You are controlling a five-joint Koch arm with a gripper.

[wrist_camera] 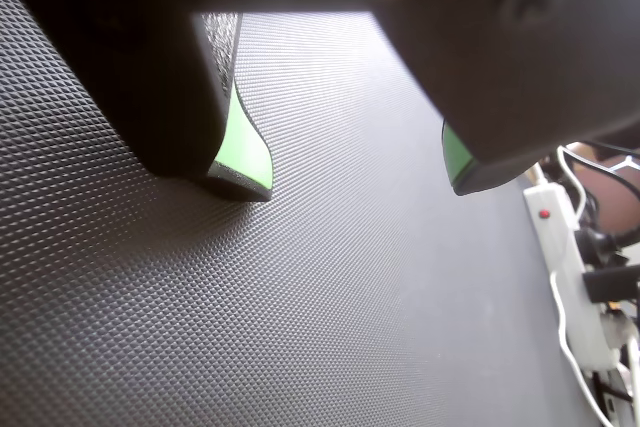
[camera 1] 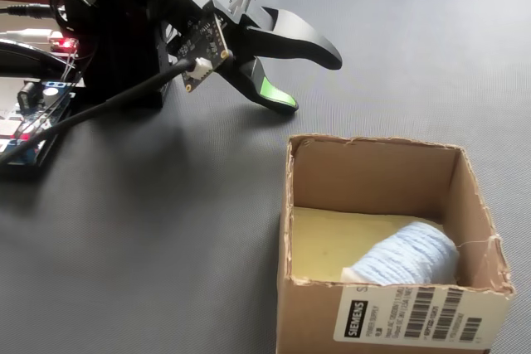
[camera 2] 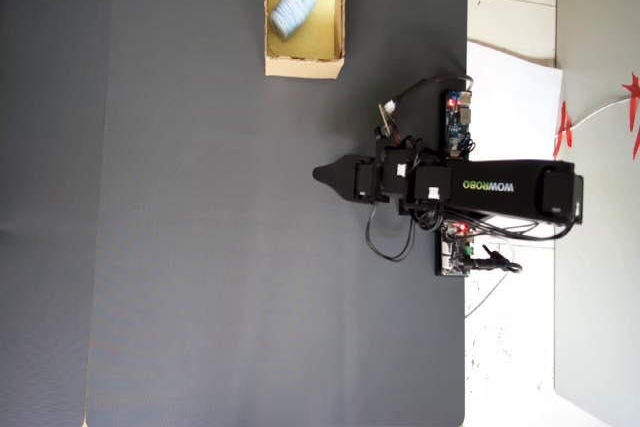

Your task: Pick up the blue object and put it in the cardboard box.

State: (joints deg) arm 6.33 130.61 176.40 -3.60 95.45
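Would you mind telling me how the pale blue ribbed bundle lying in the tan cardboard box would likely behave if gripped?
The pale blue ribbed bundle looks soft, so it would probably squash rather than slip. It seems light. Its rounded shape might roll slightly inside the tan cardboard box.

Blue object [camera 1: 406, 257] inside cardboard box [camera 1: 371, 175].

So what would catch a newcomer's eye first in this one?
The pale blue object already lies inside the cardboard box, near the front of the fixed view. Behind it, the gripper hangs open and empty, low over the dark mat, green pads showing.
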